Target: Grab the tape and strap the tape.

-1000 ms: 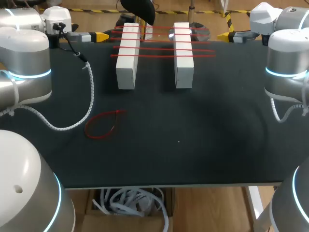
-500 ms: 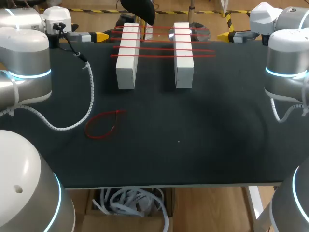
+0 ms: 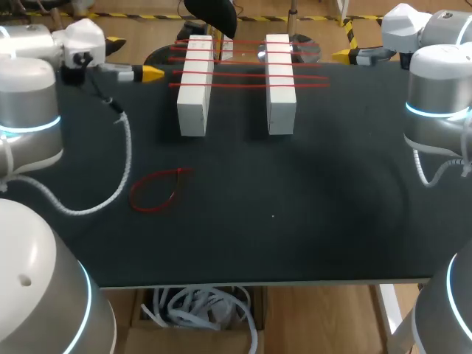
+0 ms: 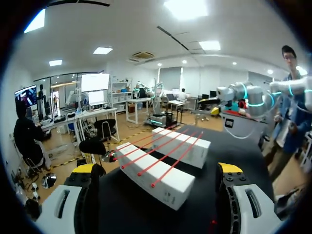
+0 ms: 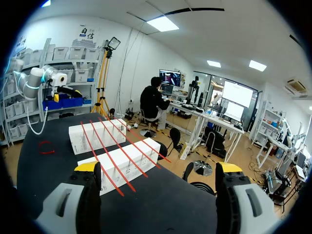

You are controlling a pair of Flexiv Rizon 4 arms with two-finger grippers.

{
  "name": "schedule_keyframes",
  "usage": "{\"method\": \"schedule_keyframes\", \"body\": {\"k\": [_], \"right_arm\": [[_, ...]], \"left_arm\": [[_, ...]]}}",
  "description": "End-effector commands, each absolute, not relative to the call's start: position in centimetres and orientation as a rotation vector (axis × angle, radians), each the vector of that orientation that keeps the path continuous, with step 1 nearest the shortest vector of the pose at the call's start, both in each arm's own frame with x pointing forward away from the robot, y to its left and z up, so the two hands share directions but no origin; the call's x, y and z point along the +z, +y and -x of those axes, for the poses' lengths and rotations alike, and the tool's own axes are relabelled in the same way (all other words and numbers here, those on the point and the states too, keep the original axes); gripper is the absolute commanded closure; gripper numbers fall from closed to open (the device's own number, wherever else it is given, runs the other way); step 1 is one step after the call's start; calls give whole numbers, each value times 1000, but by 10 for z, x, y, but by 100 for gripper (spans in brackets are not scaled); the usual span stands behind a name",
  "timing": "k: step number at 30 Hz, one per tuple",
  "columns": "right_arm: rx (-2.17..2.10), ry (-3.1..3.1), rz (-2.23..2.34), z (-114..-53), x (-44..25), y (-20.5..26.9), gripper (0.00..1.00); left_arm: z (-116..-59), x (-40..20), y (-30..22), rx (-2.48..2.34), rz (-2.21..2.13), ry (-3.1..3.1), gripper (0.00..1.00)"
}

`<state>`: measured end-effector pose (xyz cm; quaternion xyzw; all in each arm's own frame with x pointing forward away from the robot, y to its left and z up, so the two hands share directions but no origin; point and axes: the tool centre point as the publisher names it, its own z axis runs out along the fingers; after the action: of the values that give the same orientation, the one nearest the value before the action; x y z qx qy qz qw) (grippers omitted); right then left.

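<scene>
Black tabletop (image 3: 310, 192) under both arms. Tape loop (image 3: 157, 191) (red, limp, teardrop-shaped) lies flat on it, untouched. It sits on the robot's side of the left white block (image 3: 194, 87), a little to that block's left and well apart from its near end. The loop's long axis runs slantwise: rounded end away from the block, pinched tail pointing toward the block's near end. Left white block and right white block (image 3: 280, 82) stand parallel, with red straps (image 3: 251, 73) stretched across both.

Left gripper (image 3: 151, 72) hangs near the left white block's far half, on its left, pointing at it. Fingers are spread wide with nothing between them (in the wrist view the block is ahead, not in the gap). Right gripper (image 3: 346, 54) is well off beyond the right white block, equally wide apart, holding nothing.

Judgement: the left arm is clearly nearer. From its gripper the loop lies back toward the robot, along the block's length and past its near end. The coming move should therefore be a pull-back and descent, with the fingers set across the strand.
</scene>
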<state>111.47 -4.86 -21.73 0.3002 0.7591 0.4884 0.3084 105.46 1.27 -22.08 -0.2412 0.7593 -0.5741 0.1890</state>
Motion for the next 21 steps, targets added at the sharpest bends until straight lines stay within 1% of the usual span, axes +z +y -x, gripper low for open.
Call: {"method": "schedule_keyframes", "body": {"k": [1,7,21], "right_arm": [[1291,2009,-793,-1115,-217,-49,0],[1291,2009,-793,-1115,-217,-49,0],[1291,2009,-793,-1115,-217,-49,0]], "left_arm": [[-1041,-224,26,-1705,497,2156,0],[-1035,-223,24,-1709,343,2192,0],[-1034,-225,22,-1672,368,2214,0]]}}
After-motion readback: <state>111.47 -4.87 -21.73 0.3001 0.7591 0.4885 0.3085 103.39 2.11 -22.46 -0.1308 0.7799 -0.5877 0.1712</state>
